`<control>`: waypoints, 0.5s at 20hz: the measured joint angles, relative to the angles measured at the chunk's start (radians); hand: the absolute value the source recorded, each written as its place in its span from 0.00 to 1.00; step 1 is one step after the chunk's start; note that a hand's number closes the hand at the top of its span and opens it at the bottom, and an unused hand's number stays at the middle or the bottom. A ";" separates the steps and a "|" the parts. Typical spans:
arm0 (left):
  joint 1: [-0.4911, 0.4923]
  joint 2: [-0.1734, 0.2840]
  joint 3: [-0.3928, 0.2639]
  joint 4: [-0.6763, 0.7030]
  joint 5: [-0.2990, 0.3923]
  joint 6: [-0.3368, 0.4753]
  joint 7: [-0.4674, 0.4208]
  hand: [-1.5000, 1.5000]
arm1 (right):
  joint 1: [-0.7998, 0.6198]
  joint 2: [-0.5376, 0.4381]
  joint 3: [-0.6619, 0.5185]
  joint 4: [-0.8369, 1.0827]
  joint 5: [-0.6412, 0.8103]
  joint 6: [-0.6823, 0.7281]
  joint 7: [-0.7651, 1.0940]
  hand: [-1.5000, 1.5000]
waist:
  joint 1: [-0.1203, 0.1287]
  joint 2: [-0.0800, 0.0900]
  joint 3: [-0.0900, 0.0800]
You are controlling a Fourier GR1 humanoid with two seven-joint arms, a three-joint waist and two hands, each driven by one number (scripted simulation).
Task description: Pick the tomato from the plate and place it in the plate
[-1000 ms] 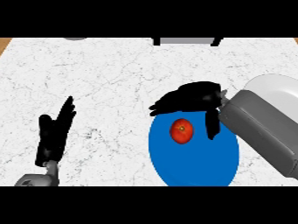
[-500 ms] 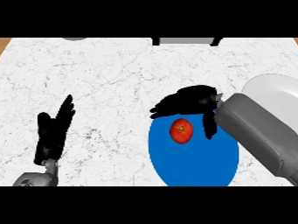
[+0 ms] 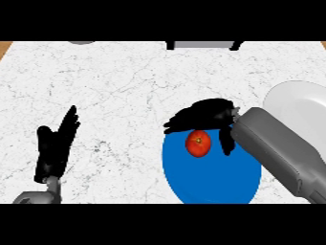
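Reaching in from the lower right, the grey right forearm crosses the counter and hides the near-left edge of the white plate, whose right side is cut off by the view's edge. The right hand sits at the far rim of the blue plate, covering that rim, and the blue plate's near edge is lost under the lower black band. The hand shows only as a dark mass, palm down, so single fingers are hard to tell apart; they spread leftward above the tomato, and one dark digit hangs down just right of it. The hand looks partly curled over the fruit rather than closed on it: the tomato's red surface shows nearly whole, with only its top edge meeting the dark of the hand, and whether they touch cannot be told.

The tomato lies on the blue plate, in its far half, just below the hand's fingers and just left of the wrist.

At the lower left, the left hand rests with fingers straight and pointing up the view, well apart from both plates, its forearm mostly cut off. Along the marble counter top's far edge, a grey object and a rounded grey shape are clipped too much to identify.
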 measured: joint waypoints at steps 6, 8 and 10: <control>0.011 -0.020 -0.014 -0.006 -0.022 0.009 -0.005 0.50 | 0.001 0.056 -0.007 0.051 0.061 -0.076 -0.060 1.00 | 0.003 -0.001 0.000; 0.013 -0.020 -0.007 0.007 -0.020 0.003 -0.016 0.50 | 0.002 0.064 -0.023 0.058 0.074 -0.093 -0.085 1.00 | 0.003 -0.001 0.000; 0.018 -0.017 -0.001 -0.012 -0.016 -0.004 -0.007 0.50 | -0.005 0.080 -0.042 0.089 0.090 -0.113 -0.110 1.00 | 0.004 -0.002 0.000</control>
